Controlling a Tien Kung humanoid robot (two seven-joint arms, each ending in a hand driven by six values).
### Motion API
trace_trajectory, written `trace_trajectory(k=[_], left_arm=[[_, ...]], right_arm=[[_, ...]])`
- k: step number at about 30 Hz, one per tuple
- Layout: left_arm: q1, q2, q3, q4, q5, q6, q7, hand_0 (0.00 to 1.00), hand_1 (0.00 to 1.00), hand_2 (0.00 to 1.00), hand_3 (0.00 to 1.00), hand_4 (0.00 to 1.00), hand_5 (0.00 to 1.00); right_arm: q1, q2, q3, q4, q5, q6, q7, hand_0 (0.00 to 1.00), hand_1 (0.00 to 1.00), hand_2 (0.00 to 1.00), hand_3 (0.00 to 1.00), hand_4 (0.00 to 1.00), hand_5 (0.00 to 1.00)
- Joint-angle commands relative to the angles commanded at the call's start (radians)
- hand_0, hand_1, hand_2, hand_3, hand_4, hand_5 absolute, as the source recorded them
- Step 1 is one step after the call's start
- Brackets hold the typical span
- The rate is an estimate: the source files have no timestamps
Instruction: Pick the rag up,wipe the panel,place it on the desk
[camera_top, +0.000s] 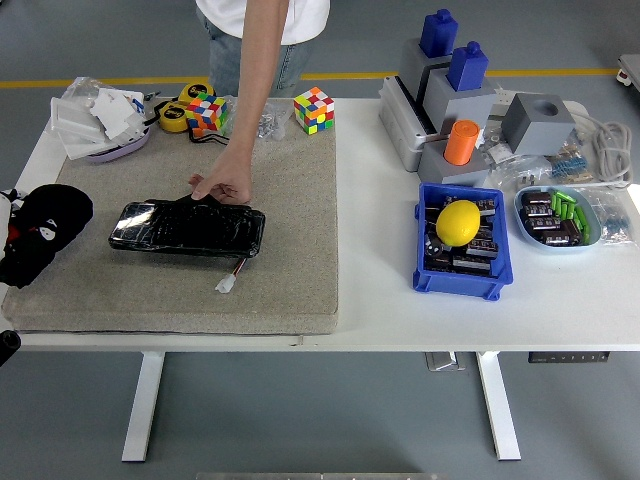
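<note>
White bench (380, 300) carrying a tan mat (290, 200). On the mat lies the black panel (188, 228); a person's hand (222, 185) presses its far edge, likely steadying it for wiping. Left of the panel, the robot's left hand (12, 235) grips the black rag (45, 230). Far right of the panel, a blue bin (460, 275) holds a yellow ball (459, 222).

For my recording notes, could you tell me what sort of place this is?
Probably a robotics lab or workshop: a white standing desk on a grey floor with a yellow line, a blue bin of electronic parts, and grey fixture blocks.
</note>
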Motion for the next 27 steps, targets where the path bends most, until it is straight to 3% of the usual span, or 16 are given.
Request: trace_trajectory(k=[5,6,11,12,17,18,23,24,27], left_arm=[[0.003,-0.004,0.003,0.001,-0.012,0.000,-0.001,0.277,0.334,0.474,0.582,0.531,0.224],[0.003,-0.004,0.005,0.000,-0.011,0.000,0.001,0.341,0.469,0.526,0.607,0.729,0.318],[0.007,0.002,0.009,-0.017,0.012,0.000,0.023,0.341,0.469,0.526,0.607,0.729,0.318],[0.008,0.002,0.009,-0.019,0.014,0.000,0.026,0.353,0.508,0.545,0.648,0.816,0.347],[0.011,0.009,0.011,-0.021,0.018,0.000,0.031,0.353,0.508,0.545,0.648,0.816,0.347],[0.012,0.010,0.010,-0.021,0.019,0.000,0.034,0.357,0.533,0.620,0.744,0.991,0.506],[0.011,0.015,0.004,-0.028,0.014,0.000,0.025,0.357,0.533,0.620,0.744,0.991,0.506],[0.010,0.017,0.006,-0.029,0.011,0.000,0.022,0.359,0.535,0.625,0.746,0.998,0.644],[0.011,0.022,0.005,-0.033,0.011,0.000,0.019,0.359,0.535,0.625,0.746,0.998,0.644]], right_arm=[[-0.003,-0.001,0.000,0.003,-0.001,-0.002,0.001,0.741,0.646,0.694,0.613,0.997,0.582],[-0.003,-0.002,0.000,0.003,-0.001,-0.003,0.001,0.742,0.646,0.694,0.613,0.997,0.582],[-0.002,-0.002,-0.003,0.001,-0.001,-0.002,0.001,0.742,0.646,0.694,0.613,0.997,0.582],[-0.002,-0.002,-0.004,0.000,0.000,-0.002,0.001,0.740,0.638,0.693,0.614,0.997,0.583],[-0.001,-0.001,-0.006,0.000,-0.002,-0.002,0.002,0.740,0.638,0.693,0.614,0.997,0.583],[-0.001,-0.001,-0.007,0.000,-0.002,-0.003,0.003,0.742,0.637,0.693,0.612,0.996,0.583],[0.000,-0.001,-0.009,-0.003,-0.003,-0.003,0.002,0.742,0.637,0.693,0.612,0.996,0.583],[-0.001,-0.001,-0.007,-0.003,-0.003,-0.004,0.003,0.742,0.636,0.693,0.614,0.996,0.583],[0.001,-0.001,-0.009,-0.005,-0.002,-0.003,0.002,0.742,0.636,0.693,0.614,0.996,0.583]])
